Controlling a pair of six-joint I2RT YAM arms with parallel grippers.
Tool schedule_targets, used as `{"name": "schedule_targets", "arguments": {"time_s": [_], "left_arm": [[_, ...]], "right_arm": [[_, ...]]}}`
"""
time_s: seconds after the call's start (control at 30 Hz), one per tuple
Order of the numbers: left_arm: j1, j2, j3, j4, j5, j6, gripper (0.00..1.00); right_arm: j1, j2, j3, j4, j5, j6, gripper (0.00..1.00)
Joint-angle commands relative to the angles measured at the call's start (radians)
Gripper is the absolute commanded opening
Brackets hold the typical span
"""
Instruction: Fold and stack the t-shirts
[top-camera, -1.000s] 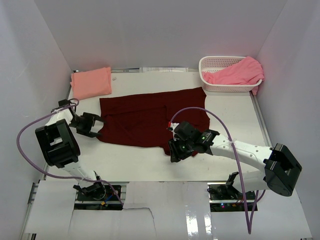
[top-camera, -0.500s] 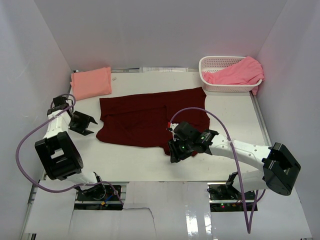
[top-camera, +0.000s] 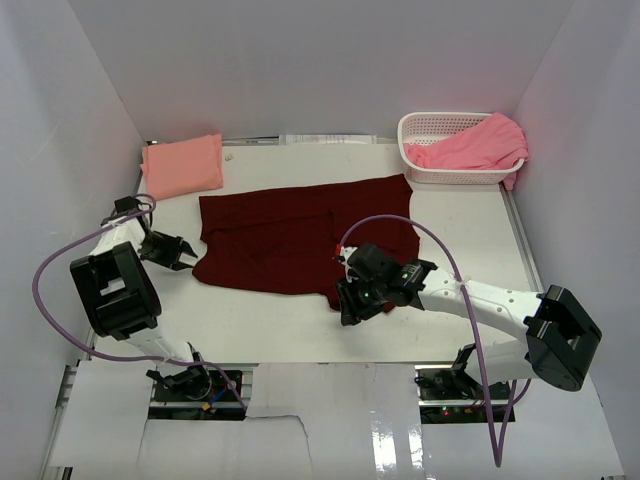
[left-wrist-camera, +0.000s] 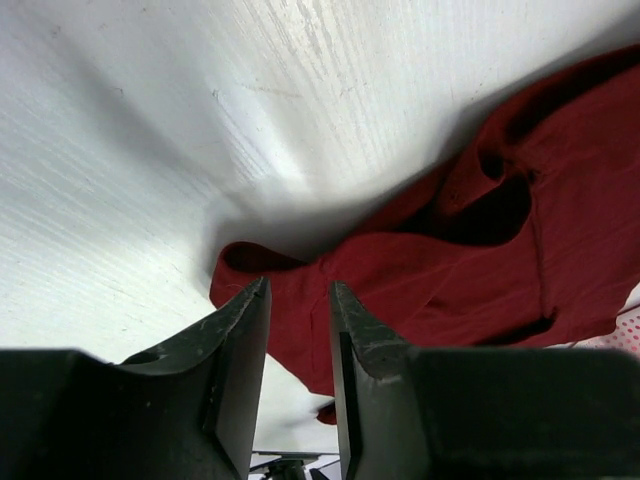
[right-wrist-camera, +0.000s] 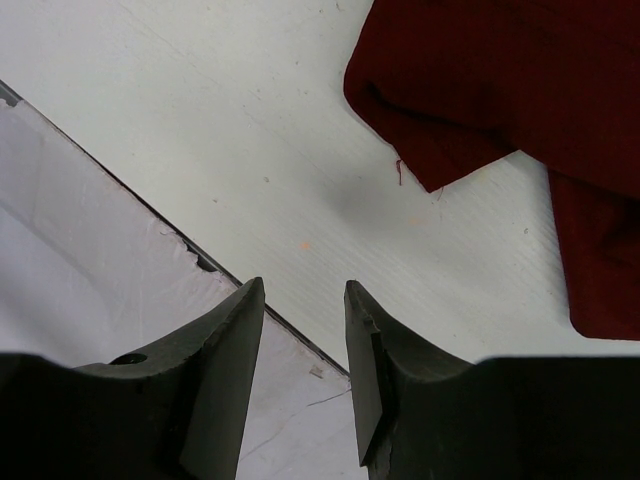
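1. Nearest, the right gripper (right-wrist-camera: 302, 300) is held low over the white table (top-camera: 270, 320), its jaws parted and nothing between them. The near right corner of the maroon t-shirt (top-camera: 300, 235) lies just beside its fingertips, and no contact is seen.
2. A little farther, at the left, the left gripper (left-wrist-camera: 298, 290) is seen with its jaws drawn to a narrow gap and no cloth clamped in it. The curled near left corner of the maroon t-shirt lies just beyond the fingertips, to their right.
3. The maroon t-shirt is spread flat across the middle of the table, rumpled along its near left edge. It is judged soft, light and limp, so sagging and dragging are to be expected when it is lifted. A pinch at each near corner, through the hem, is judged the best hold, so that the edge is raised evenly.
4. At the far left a salmon-peach t-shirt (top-camera: 182, 165) lies folded. At the far right a pink t-shirt (top-camera: 470, 145) is heaped in a white lattice basket (top-camera: 425, 122), draped over its right rim.
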Motion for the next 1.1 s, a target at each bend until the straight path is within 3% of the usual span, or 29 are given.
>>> {"name": "schedule_targets", "arguments": {"time_s": [0.0,0.2,0.73,1.07], "left_arm": [[-0.011,0.003,0.032,0.022,-0.008,-0.005,0.41],[-0.035,0.029,0.056,0.022,-0.011,-0.01,0.48],[-0.101,0.112,0.072,0.034,-0.046,-0.05,0.47],[-0.103,0.101,0.05,0.042,-0.066,-0.057,0.37]], "right_arm": [[0.005,-0.014,-0.012,0.021,0.006,0.008,0.44],[0.005,-0.017,-0.012,0.021,0.006,0.008,0.44],[0.005,-0.041,-0.016,0.01,0.016,0.01,0.44],[0.005,-0.047,-0.027,0.013,0.016,0.011,0.44]]}}
